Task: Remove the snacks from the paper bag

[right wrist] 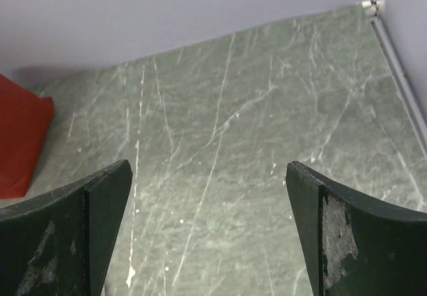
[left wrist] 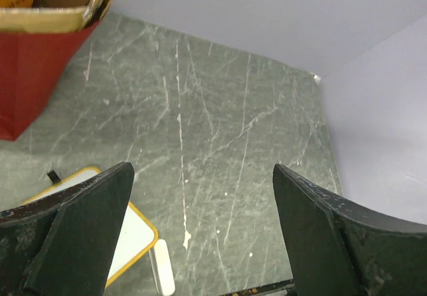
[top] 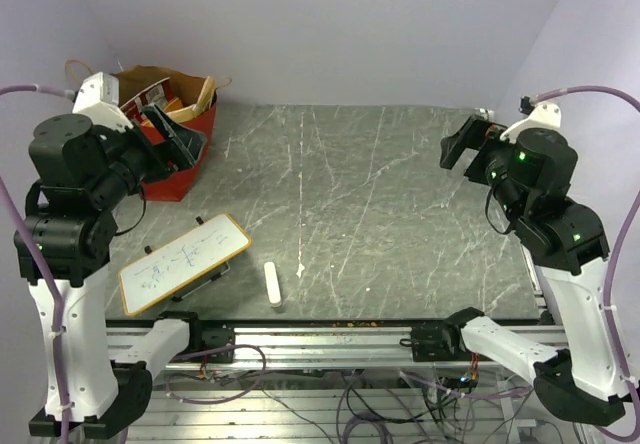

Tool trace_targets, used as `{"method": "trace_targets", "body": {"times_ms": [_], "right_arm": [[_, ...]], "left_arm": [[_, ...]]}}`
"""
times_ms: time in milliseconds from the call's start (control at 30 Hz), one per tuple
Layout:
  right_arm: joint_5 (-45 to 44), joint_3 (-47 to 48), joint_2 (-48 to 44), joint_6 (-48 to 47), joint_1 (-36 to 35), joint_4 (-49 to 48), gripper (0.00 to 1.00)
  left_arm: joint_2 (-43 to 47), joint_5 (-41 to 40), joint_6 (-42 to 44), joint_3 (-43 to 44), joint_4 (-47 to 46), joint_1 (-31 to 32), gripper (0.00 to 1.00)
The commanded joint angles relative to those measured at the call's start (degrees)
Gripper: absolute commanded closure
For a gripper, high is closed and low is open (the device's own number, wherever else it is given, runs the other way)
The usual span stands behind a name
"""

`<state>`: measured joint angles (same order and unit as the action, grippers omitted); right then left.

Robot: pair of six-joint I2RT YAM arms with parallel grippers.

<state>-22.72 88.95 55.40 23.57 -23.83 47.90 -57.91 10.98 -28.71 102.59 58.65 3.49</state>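
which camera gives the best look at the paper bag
Top external: it shows the paper bag nearly whole at the far left, mouth open with snacks inside. Left wrist catches only its red side and kraft rim; right wrist only a red corner.

Your counter [top: 400, 214] looks like matt, scratched grey stone. The paper bag [left wrist: 33, 76] is matt red paper outside, brown kraft inside. Fingers [right wrist: 63, 243] of the right pincer [right wrist: 208, 236] are dull black, scuffed pale.
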Motion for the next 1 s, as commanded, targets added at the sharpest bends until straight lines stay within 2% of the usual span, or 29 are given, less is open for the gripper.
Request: {"method": "trace_targets", "body": {"times_ms": [0, 200, 433, 800, 967], "right_arm": [[1.16, -1.89, -0.42, 3.3, 0.08, 3.73, 0.0], [4.03, -3.15, 1.04, 5.65, 0.15, 6.58, 0.0], [5.7, -5.17, 5.02, 8.92, 0.19, 7.95, 0.0], [6.65, -11.29, 12.44, 6.52, 0.26, -4.22, 0.0], [5.71, -8.41, 19.71, 4.3, 0.29, -7.64, 0.0]], "left_arm": [[1.3, -2.53, -2.44, -4.27, -2.4, 1.13, 0.04], [0.57, -2.81, -3.86, -8.68, -3.52, 2.2, 0.04], [-5.98, -1.98, -4.52, -7.97, -6.99, 3.08, 0.04], [-31.3, -1.05, -1.87, 11.07, -12.84, 2.57, 0.03], [-44.07, 1.5, 0.1, 20.85, -16.2, 2.46, 0.17]]}}
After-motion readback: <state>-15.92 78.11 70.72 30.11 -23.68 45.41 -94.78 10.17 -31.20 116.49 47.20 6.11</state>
